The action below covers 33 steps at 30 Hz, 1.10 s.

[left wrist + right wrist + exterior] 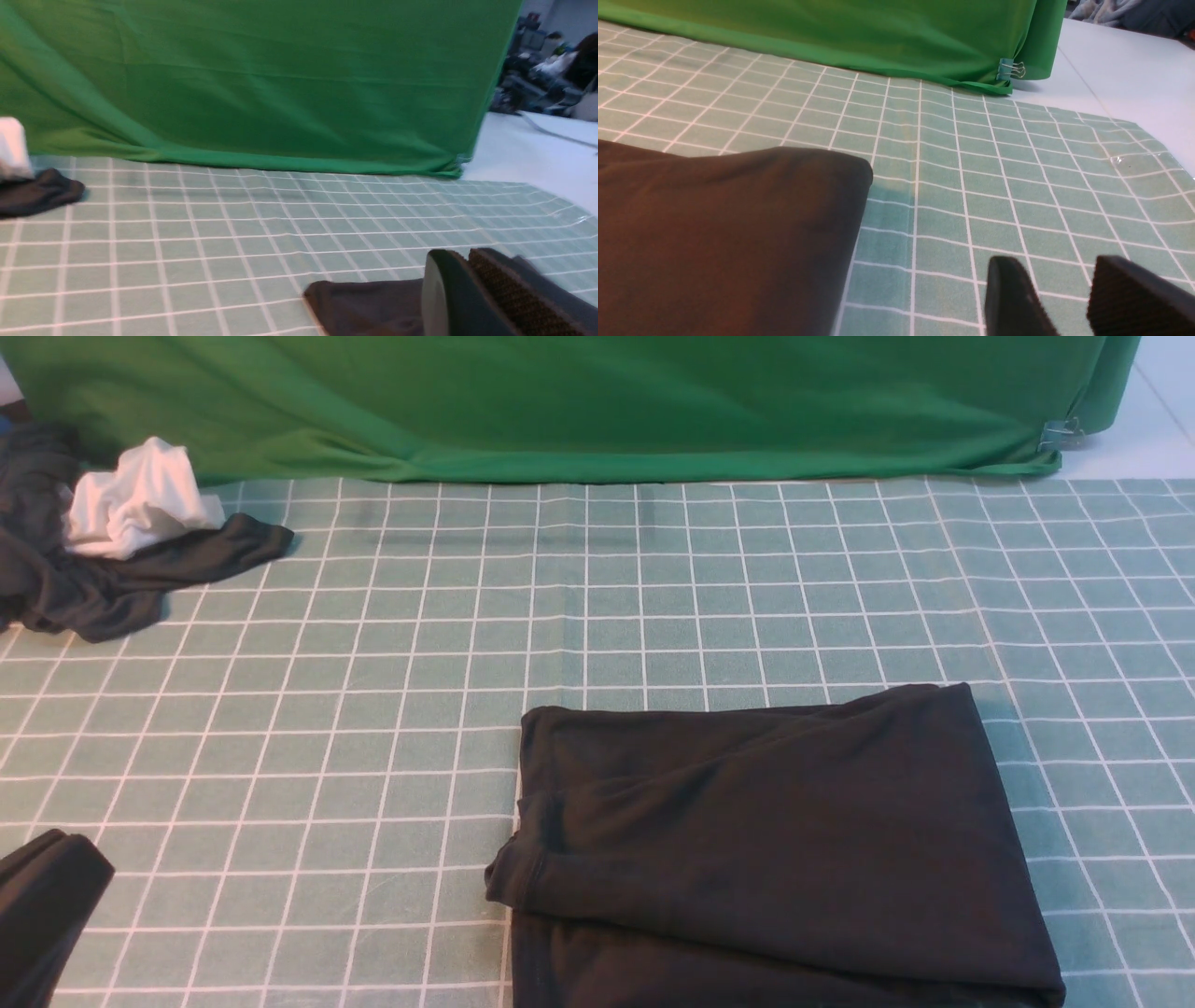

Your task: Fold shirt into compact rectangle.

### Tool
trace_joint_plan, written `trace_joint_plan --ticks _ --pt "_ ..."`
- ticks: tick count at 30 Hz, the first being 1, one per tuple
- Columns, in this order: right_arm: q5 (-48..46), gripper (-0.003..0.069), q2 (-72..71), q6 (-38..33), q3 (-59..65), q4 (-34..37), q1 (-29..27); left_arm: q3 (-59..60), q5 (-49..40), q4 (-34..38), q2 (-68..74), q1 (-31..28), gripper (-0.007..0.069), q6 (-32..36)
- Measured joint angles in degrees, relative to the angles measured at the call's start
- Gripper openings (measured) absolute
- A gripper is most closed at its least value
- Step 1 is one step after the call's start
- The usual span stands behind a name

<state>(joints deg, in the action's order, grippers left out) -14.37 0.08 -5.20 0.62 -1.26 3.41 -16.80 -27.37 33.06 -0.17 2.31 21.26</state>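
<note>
The shirt (775,840) lies folded on the table (373,709), toward the near right of the front view. It is a soft, matte black knit, laid in several flat layers that form a rough rectangle slightly wider at the near end. A rolled, hemmed edge juts out at its left side, and a long shallow crease runs across the top layer. No print or label shows on the exposed face.

The table is covered by a pale green cloth with a thin white grid; faint fold lines run across it. Behind it hangs a smooth bright green backdrop (579,401), draped in loose folds and pinned at its right corner by a small metal clip (1061,433).

At the far left a crumpled dark grey garment (84,588) sits bunched with a rumpled white cloth (140,504) on top of it. At the near left edge is the tip of the left gripper.

The left gripper (467,298) hangs well above bare cloth to the left of the shirt, its jaws pressed together, one pad showing a coarse ribbed brown texture. The right gripper (1069,298) hovers over bare cloth beside the shirt's rounded corner (738,233), its dark jaws apart and holding nothing.
</note>
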Motion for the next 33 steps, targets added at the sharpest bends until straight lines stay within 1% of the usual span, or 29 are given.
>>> trace_joint_plan --ticks 2,7,10,11,13,14,15,16,17,18,23,31,33 --pt "0.00 0.0244 0.00 0.00 0.00 0.00 0.00 0.64 0.33 -2.60 0.00 0.00 0.0013 0.22" --pt "0.00 0.0244 0.00 0.00 0.00 0.00 0.00 1.90 0.58 -5.96 0.05 0.00 0.0013 0.33" --pt "0.00 0.0244 0.00 0.00 0.00 0.00 0.00 4.29 3.32 -9.11 0.05 0.00 0.0013 -0.84" --pt "0.00 0.0244 0.00 0.00 0.00 0.00 0.00 5.12 4.34 -10.29 0.05 0.00 0.0013 -2.34" --pt "0.00 0.0244 0.00 0.00 0.00 0.00 0.00 10.30 10.36 -19.17 0.11 0.00 0.0013 -11.31" --pt "0.00 0.0244 0.00 0.00 0.00 0.00 0.00 11.80 12.55 -21.76 0.17 0.00 0.0013 -15.21" --pt "0.03 0.0244 0.00 0.00 0.00 0.00 0.00 12.15 12.55 -22.39 0.17 0.00 0.0013 -15.21" --pt "0.03 0.0244 0.00 0.00 0.00 0.00 0.00 14.57 15.44 -26.22 0.17 0.00 0.0013 -20.86" --pt "0.03 0.0244 0.00 0.00 0.00 0.00 0.00 16.06 16.43 -28.76 0.17 0.00 0.0013 -23.93" --pt "0.03 0.0244 0.00 0.00 0.00 0.00 0.00 16.74 16.69 -30.30 0.17 0.00 0.0013 -25.44" --pt "0.03 0.0244 0.00 0.00 0.00 0.00 0.00 17.02 15.45 -34.31 0.17 1.19 0.0013 -27.51" --pt "0.03 0.0244 0.00 0.00 0.00 0.00 0.00 17.02 14.32 -34.95 0.17 1.84 0.0013 -28.04" --pt "0.03 0.0244 0.00 0.00 0.00 0.00 0.00 17.02 14.21 -34.95 0.17 2.83 0.0013 -28.10"
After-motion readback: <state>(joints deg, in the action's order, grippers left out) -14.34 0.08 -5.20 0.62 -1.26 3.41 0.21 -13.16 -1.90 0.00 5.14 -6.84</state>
